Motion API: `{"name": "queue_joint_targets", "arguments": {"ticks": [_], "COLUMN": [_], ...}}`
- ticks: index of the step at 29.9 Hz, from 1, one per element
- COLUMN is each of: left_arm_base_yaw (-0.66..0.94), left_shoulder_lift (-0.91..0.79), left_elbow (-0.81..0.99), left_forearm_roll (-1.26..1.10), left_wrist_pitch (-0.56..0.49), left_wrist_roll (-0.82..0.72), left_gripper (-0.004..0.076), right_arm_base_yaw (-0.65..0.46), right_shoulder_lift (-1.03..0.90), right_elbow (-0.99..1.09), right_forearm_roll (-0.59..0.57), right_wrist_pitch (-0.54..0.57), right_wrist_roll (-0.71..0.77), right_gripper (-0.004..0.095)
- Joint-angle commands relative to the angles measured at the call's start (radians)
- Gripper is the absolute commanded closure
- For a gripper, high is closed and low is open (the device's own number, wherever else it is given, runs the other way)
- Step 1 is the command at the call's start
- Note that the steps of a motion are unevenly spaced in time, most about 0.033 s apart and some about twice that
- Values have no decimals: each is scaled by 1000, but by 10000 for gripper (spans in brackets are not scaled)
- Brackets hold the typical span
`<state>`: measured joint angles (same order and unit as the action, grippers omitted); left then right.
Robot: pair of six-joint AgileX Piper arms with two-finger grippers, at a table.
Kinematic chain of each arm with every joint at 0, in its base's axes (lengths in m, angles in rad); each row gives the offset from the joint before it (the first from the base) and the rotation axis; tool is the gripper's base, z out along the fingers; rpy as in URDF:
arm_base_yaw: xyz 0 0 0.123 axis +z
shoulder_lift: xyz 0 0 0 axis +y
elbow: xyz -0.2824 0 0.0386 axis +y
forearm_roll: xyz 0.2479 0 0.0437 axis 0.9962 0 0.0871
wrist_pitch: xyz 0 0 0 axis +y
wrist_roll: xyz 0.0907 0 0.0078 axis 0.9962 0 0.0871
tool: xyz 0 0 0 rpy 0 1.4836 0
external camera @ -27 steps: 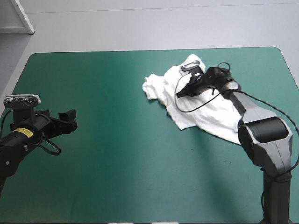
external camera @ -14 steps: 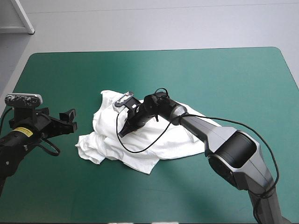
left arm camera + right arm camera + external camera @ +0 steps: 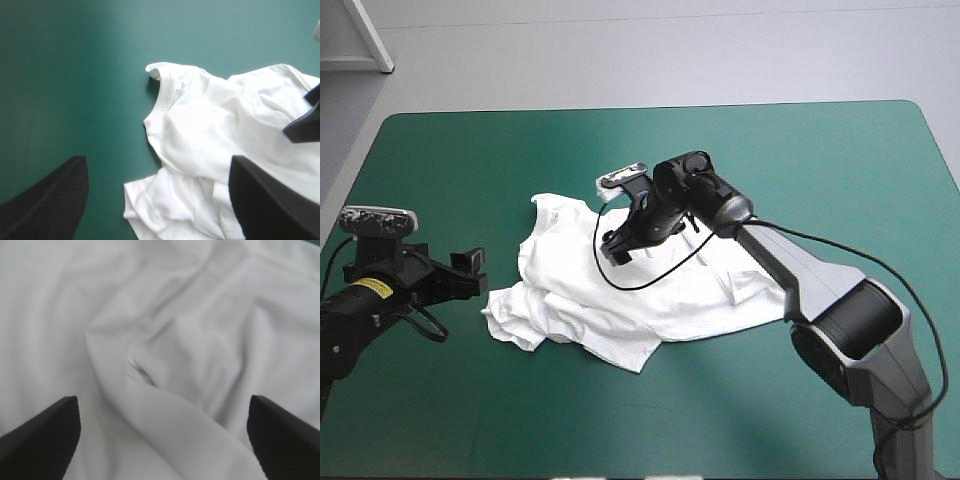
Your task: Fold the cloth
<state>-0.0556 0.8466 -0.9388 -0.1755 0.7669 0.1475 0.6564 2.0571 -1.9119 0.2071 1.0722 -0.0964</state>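
Right hand point(image 3: 620, 243): open, black fingers well spread, positioned over the middle of the T-shirt point(image 3: 620, 300). Left hand point(image 3: 470, 270): open, empty, just beside the garment's left edge. T-shirt: crumpled white heap, lying mid-table point(image 3: 470, 160) on the teal-green cover.

Crumpled T-shirt point(image 3: 582, 305) on teal-green table point(image 3: 470, 410)

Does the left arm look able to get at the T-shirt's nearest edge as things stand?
Probably yes. The left gripper is open and faces the T-shirt, with only bare teal-green cover between them. The right gripper hangs over the shirt's middle, away from that edge.
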Motion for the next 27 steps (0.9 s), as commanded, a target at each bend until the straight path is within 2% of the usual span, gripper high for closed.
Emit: {"name": "queue_joint_targets", "arguments": {"ticks": [1, 4, 10, 13, 21, 27], "left_arm_base_yaw": [-3, -3, -3, -3, -3, -3], "left_shoulder_lift": [-5, -5, -5, -1, 109, 244], "left_elbow": [-36, -36, -36, -36, 27, 112], "left_forearm_roll": [-14, -14, -14, -14, -14, -14], "left_wrist_pitch": [-5, 67, 209, 234, 202, 21], "left_wrist_roll": [4, 4, -18, -18, -18, -18], "left_gripper": [162, 162, 162, 162, 162, 162], "right_arm_base_yaw": [-8, -8, -8, -8, -8, -11], "right_shoulder_lift": [-145, -237, -495, -637, -996, -1146], "right_elbow": [-38, 10, 287, 452, 783, 883], "right_forearm_roll": [-207, -344, -391, -402, -456, -498], "right_wrist_pitch": [151, 180, 180, 180, 180, 180], "right_wrist_roll": [128, 207, 327, 367, 451, 467], "right_gripper": [123, 186, 192, 192, 194, 194]}}
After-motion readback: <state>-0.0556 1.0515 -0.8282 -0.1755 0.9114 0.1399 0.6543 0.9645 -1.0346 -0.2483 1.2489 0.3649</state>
